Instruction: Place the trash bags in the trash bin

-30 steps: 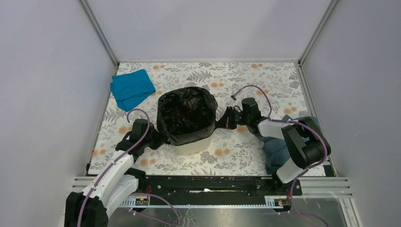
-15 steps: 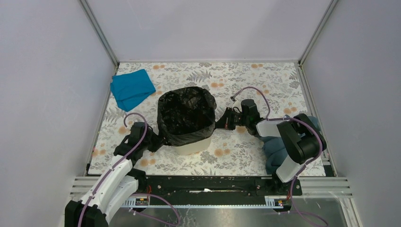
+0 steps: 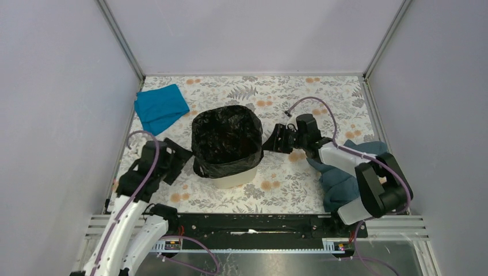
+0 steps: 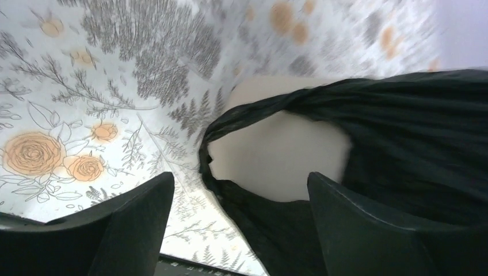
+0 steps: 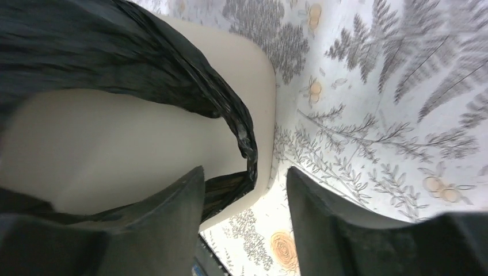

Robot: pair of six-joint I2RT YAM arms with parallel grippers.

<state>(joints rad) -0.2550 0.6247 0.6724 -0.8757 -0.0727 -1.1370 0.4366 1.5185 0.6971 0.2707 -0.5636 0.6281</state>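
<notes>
The bag (image 3: 225, 137) lines the bin (image 3: 236, 179) on the table (image 3: 299, 98), with its hem over the rim. The left pincer (image 3: 181, 162) and right pincer (image 3: 269, 140) gape empty on either side. A blue cloth (image 3: 161, 107) lies behind-left, and a grey cloth (image 3: 339, 181) lies under the right arm (image 3: 351, 164).

the table (image 3: 311, 98) has a white top printed with grey leaves and orange flowers. a bright blue cloth (image 3: 160, 107) lies far left, the beige trash bin (image 3: 236, 178) stands mid-table, and a dark blue-grey cloth (image 3: 339, 185) lies crumpled near right.
</notes>
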